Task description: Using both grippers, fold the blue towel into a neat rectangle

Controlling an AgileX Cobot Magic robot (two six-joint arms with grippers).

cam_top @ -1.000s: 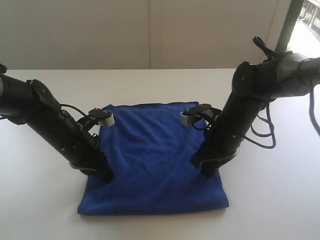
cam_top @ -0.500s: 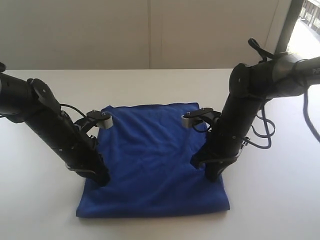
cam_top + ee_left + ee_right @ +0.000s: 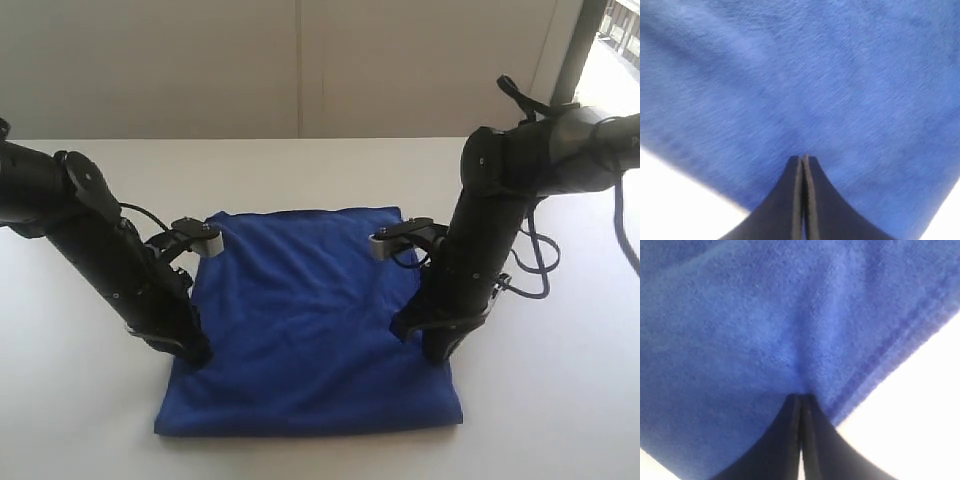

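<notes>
White table (image 3: pixel 70 410), pale panelled wall (image 3: pixel 180 60) behind, bright window (image 3: pixel 622 40) far right. Blue towel (image 3: pixel 300 320) lies flat mid-table. Left gripper (image 3: pixel 197 352) fingers pressed together, tips on the towel's left edge. Right gripper (image 3: pixel 440 352) likewise closed, on its right edge. Can't tell if cloth is nipped.

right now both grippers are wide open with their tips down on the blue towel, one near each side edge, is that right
No, they are not open: the left gripper and right gripper both have their jaws shut, as each wrist view shows. The rest holds: tips down on the blue towel, one near each side edge.
</notes>
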